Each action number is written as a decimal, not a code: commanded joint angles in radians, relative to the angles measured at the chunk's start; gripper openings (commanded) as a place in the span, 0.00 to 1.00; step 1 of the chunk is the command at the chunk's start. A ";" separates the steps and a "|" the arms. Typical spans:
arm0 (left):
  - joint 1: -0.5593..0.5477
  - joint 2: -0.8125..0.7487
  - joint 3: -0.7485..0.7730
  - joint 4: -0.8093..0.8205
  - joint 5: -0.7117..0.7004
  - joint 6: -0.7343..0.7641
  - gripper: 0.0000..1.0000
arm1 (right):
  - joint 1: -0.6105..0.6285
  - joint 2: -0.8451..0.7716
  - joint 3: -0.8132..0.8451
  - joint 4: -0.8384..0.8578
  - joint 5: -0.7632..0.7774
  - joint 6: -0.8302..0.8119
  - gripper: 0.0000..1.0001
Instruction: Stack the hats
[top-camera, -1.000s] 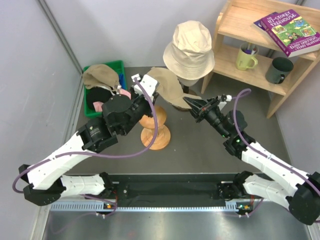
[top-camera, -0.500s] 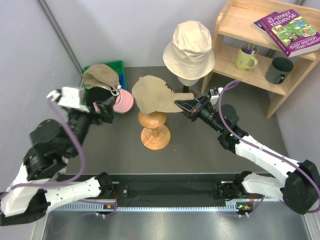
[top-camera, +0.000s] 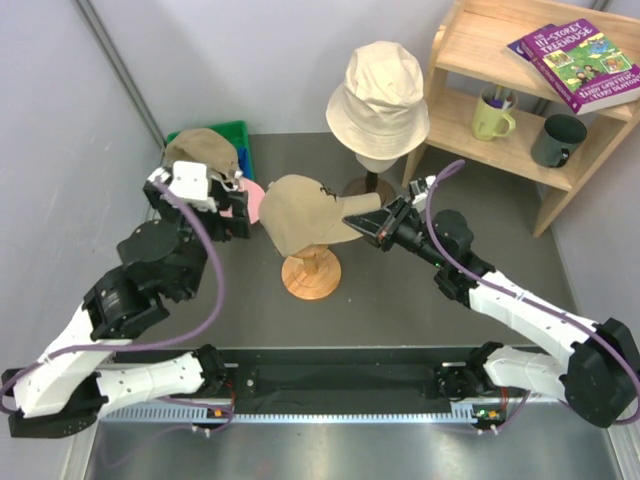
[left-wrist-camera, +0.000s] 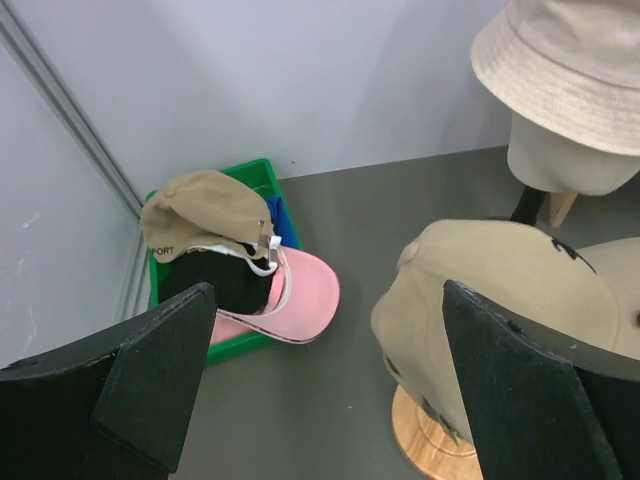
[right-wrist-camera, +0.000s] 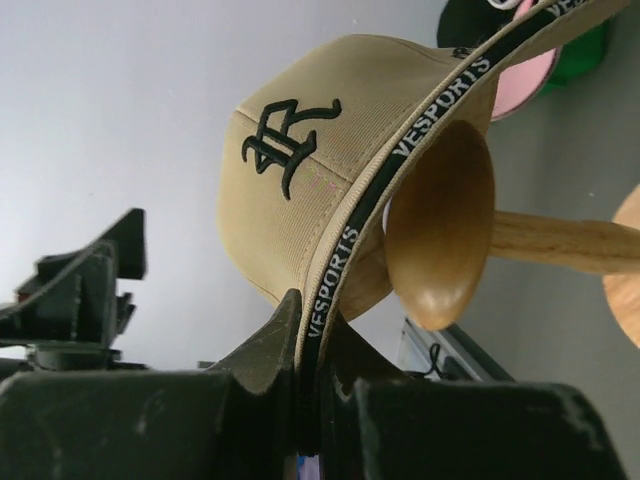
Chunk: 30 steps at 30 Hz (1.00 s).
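Tan cotton, front and centre: the tan cap (top-camera: 300, 215) sits tilted over the rounded top of the wooden stand (top-camera: 310, 272) in the middle of the overhead frame, its brim pointing toward the right. The right gripper (top-camera: 376, 226) has its fingers pressed together on the brim's edge, pinching it. The left gripper (left-wrist-camera: 328, 288) hangs to the left of the cap with its fingers spread wide and nothing between them.

Over to the right wrist camera, which shows what the overhead cannot: a black embroidered monogram on the cap's front panel. A black band with "VESPORTS" repeated in white runs along the inside edge. The stand's wooden knob shows beneath the crown, so the cap is only partly seated.

The left wrist camera looks past its own two dark fingers at the green bin (left-wrist-camera: 258, 176) in the left half of its frame. A second tan cap (left-wrist-camera: 195, 212) lies on top there, with the letters "PORT" readable at its edge. Something black is under it, and a pink cap (left-wrist-camera: 302, 296) pokes its brim out over the bin's rim.

Behind the stand, a cream bucket hat (top-camera: 378, 92) rests on a pale head form (left-wrist-camera: 560, 165).

At upper right, a wooden shelf (top-camera: 455, 45) carries a purple book (top-camera: 582, 62) reading "STOREY TREEHOUSE", a green mug (top-camera: 490, 120) and a dark mug (top-camera: 557, 141).
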 joint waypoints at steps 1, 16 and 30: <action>0.001 0.122 0.111 -0.040 0.031 -0.005 0.99 | 0.012 -0.037 0.003 -0.039 -0.054 -0.108 0.00; 0.005 0.248 0.050 0.126 0.074 -0.146 0.99 | -0.039 -0.116 -0.176 -0.036 -0.046 -0.311 0.00; 0.021 0.167 -0.298 0.137 0.168 -0.536 0.99 | -0.092 -0.025 -0.253 0.085 -0.124 -0.400 0.00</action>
